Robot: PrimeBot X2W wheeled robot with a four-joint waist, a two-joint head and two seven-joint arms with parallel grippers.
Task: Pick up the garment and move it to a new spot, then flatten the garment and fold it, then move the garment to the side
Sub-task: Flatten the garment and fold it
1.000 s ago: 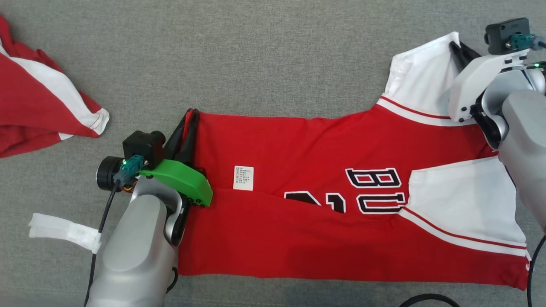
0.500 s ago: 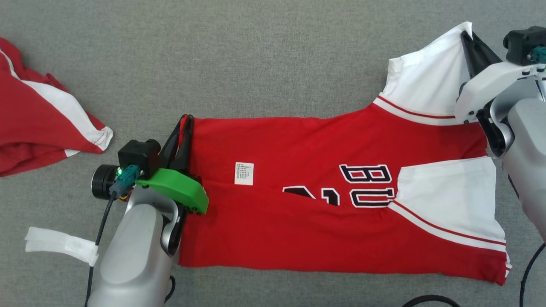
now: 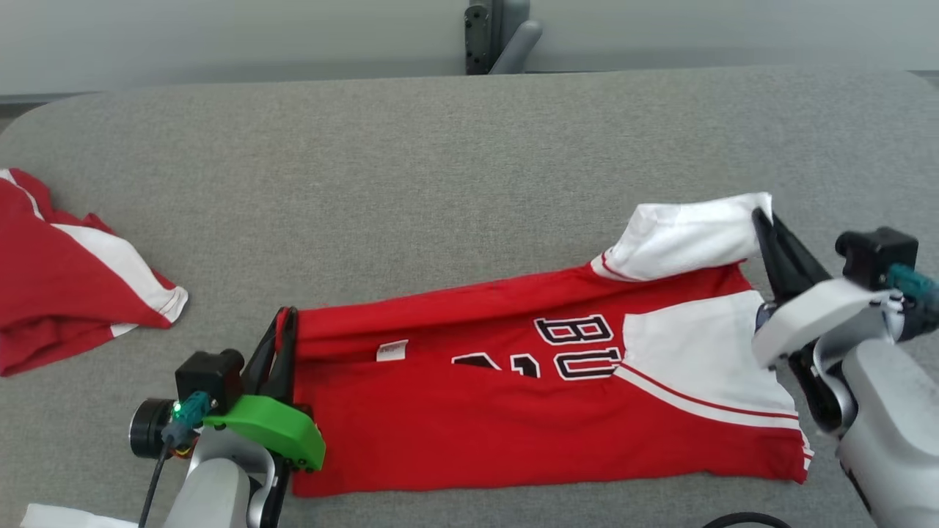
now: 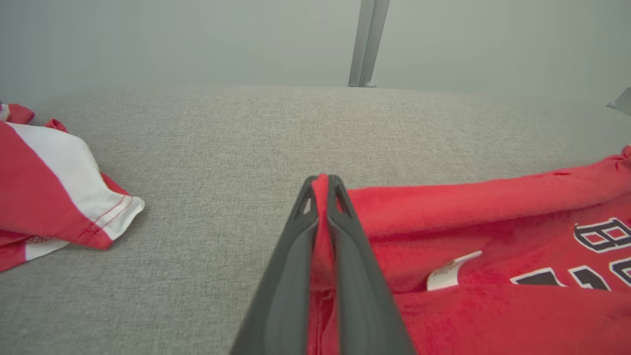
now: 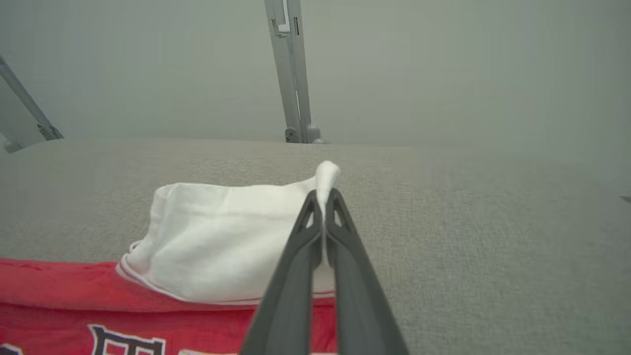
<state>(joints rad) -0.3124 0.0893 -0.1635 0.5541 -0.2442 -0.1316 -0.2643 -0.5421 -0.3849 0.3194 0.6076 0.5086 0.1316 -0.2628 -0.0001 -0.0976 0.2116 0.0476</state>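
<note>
Two claws pinch a red jersey on the grey table.
The left claw is clamped on its red corner, the right claw on its white sleeve. Black letters "BU" show; the white tag is too small to read.

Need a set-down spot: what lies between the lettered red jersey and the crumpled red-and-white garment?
Bare grey fabric tabletop separates the lettered red jersey from the crumpled red-and-white garment, in head and left wrist views.

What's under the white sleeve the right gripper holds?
The white sleeve, pinched by the right gripper, drapes onto the red jersey's far edge; the grey table beneath it is covered.
</note>
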